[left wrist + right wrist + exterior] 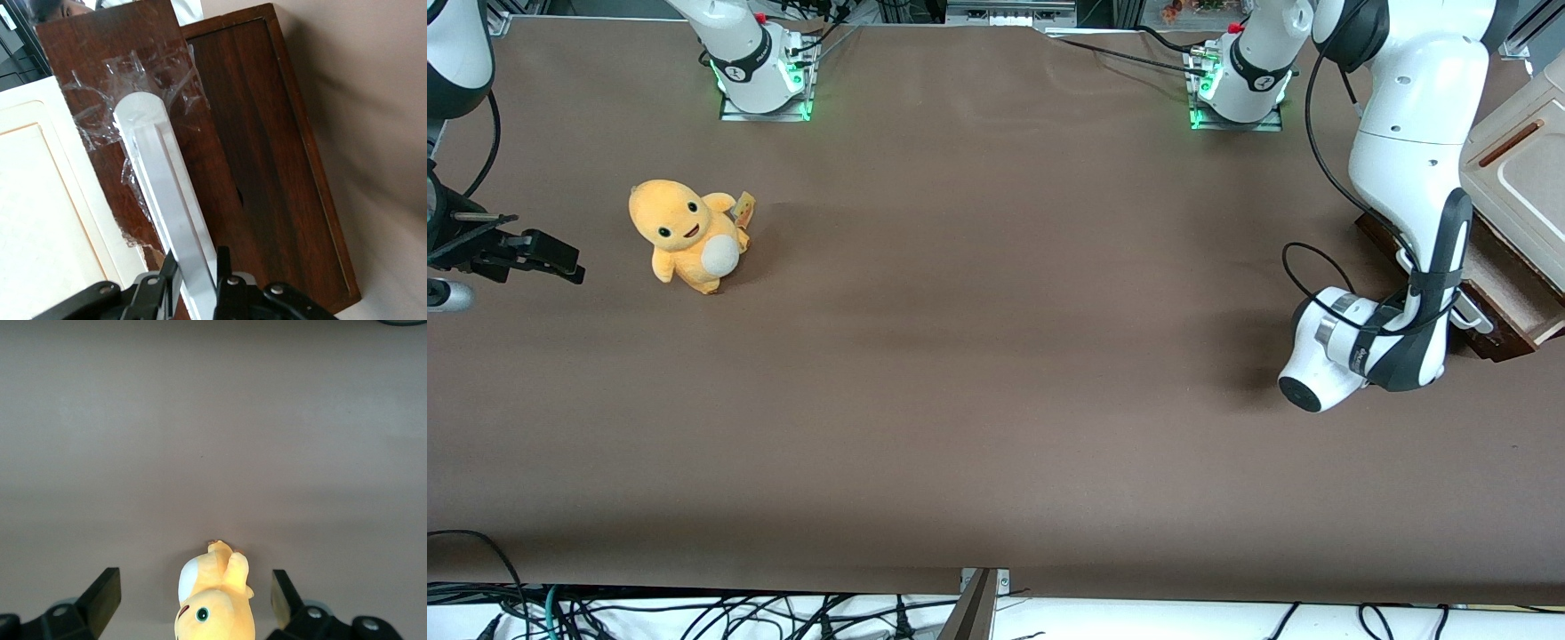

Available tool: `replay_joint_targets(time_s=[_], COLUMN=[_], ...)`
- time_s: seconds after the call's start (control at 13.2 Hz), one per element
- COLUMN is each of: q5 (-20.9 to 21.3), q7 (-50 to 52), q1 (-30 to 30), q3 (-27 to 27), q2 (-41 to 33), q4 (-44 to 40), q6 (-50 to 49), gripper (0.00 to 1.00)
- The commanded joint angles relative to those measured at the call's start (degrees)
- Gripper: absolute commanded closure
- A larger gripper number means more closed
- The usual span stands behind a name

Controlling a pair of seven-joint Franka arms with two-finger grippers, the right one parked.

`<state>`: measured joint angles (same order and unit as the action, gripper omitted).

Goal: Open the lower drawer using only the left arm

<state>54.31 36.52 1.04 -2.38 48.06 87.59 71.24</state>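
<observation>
Dark brown wooden lower drawer (267, 167) is risking slipping free: the black two-finger gripper (197, 280) is pinching only its long white bar handle (167, 200).

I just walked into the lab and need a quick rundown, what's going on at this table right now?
The left arm has reached to the cabinet at its end of the table, working on the lower drawer. Its gripper is closed around the drawer's white bar handle. The drawer's dark wood front is pulled well out from the cream cabinet. A yellow plush toy sits untouched toward the parked arm's end.
</observation>
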Motion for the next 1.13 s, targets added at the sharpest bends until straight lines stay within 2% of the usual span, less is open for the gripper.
replay_joint_targets(time_s=[0.0, 0.08, 0.23, 0.3, 0.38, 0.53, 0.6, 0.91, 1.06], q5=[-2.19, -2.80, -4.29, -5.60, -7.27, -9.64, -12.62, -29.22, -39.05], q7=[-2.77, -2.77, -2.85, -2.94, -2.42, -2.68, -2.85, -3.03, -3.03], q1=[0.98, 0.98, 0.89, 0.98, 1.15, 1.51, 1.42, 0.02, -2.26], q3=[0.36, 0.36, 0.36, 0.27, 0.19, 0.19, 0.19, 0.36, 0.01], q2=[0.99, 1.07, 0.90, 0.81, 0.63, 0.02, -0.33, -2.79, -5.77], q4=[-2.77, -3.82, -4.88, -6.10, -6.99, -9.09, -11.19, -18.58, -20.78], q6=[-1.72, -1.72, -1.72, -1.72, -1.72, -1.72, -1.72, -1.72, -1.28], gripper=[0.80, 0.78, 0.56, 0.18, 0.00, 0.00, 0.00, 0.00, 0.00])
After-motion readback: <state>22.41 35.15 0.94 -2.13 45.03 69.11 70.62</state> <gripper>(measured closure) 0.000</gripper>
